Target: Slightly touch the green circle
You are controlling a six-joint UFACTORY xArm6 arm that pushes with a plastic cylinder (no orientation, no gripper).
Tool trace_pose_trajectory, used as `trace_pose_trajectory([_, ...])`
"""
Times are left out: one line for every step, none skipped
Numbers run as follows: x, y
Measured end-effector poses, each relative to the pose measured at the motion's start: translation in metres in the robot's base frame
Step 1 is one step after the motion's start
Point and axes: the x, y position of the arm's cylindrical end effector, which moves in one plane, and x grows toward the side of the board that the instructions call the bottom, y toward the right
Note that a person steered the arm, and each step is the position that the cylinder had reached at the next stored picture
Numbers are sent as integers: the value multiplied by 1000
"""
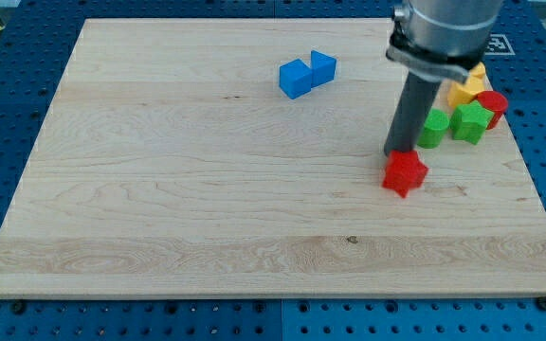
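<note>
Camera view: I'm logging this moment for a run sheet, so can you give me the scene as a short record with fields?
tip: my tip sits at the upper left edge of the red star block, apparently touching it
green circle: green round block just right of the rod, partly hidden by it, not touched
green neighbour: green star-like block to its right
behind them: yellow block and red round block
blue pair: two blue blocks touching, near the view's top
surface: wooden board
</note>
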Motion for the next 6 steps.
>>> trace_pose_trajectory([4, 0])
trace_pose_trajectory([-7, 13])
trace_pose_trajectory([-27, 0])
trace_pose_trajectory([-77, 0])
trace_pose_trajectory([-98, 18])
trace_pose_trajectory([-86, 22])
